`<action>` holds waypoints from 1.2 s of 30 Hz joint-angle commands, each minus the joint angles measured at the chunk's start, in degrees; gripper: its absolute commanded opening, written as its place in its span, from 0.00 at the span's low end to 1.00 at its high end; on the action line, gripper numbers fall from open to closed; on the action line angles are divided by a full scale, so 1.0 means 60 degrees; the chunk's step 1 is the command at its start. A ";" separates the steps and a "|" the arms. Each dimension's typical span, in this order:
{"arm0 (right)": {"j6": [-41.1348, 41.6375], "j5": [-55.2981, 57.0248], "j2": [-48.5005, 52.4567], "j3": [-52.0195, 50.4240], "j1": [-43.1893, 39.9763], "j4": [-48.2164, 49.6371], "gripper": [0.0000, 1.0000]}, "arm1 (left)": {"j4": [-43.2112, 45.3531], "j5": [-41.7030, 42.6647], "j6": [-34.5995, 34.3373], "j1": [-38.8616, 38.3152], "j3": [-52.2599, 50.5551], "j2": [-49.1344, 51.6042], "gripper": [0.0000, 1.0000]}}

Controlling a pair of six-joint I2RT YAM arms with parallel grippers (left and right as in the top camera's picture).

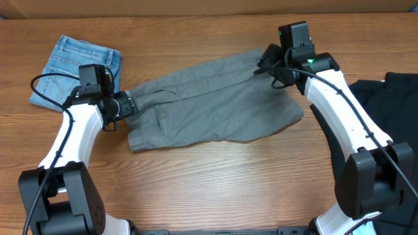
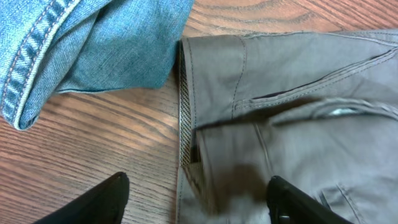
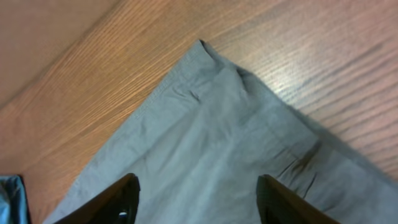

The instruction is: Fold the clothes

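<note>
Overhead: grey shorts lie spread flat mid-worktop. Folded denim shorts sit at their left end and a black garment at the right edge. My left tool is at the waistband end and my right tool at the far leg corner.

Left wrist: left tool is spread wide and holds nothing, with the waistband running between the fingers. The denim lies just beside that band. Risk: one finger is over bare wood, so a close could pinch only the top layer, leaving the under layer behind on the fold. A sideways drag could also disturb the denim.

Right wrist: right tool is also wide apart and empty, above cloth. The hem corner lies beyond the fingertips. Risk: closing here takes mid-fabric, not the corner, so the cloth bunches and the fold edge goes crooked.

Both arms: unequal lift would skew the fold.
</note>
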 commanded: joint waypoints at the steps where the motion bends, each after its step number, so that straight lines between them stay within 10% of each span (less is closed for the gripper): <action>1: -0.1198 0.0146 -0.0273 0.0277 -0.0120 -0.0168 0.66 | -0.0353 -0.0098 0.0561 -0.0004 0.0455 -0.0051 0.77; 19: -0.2532 -0.0656 -0.0251 -0.0463 -0.2004 -0.3519 0.70 | -0.1978 0.2229 0.2973 -0.1027 -0.0076 -0.0036 0.31; 31: -0.3151 -0.0641 0.0484 -0.2798 -0.2208 -0.1253 0.99 | -0.0146 0.1545 0.2936 -0.1290 -0.2062 -0.0018 0.39; 34: -0.3071 -0.0790 0.0484 -0.3628 -0.2208 -0.0168 0.97 | 0.0127 0.1220 0.2936 -0.1293 -0.2364 -0.0018 0.39; 36: -0.3038 -0.1239 0.0484 -0.4105 -0.2208 0.0663 0.74 | 0.0251 0.1071 0.2936 -0.1290 -0.2492 -0.0018 0.39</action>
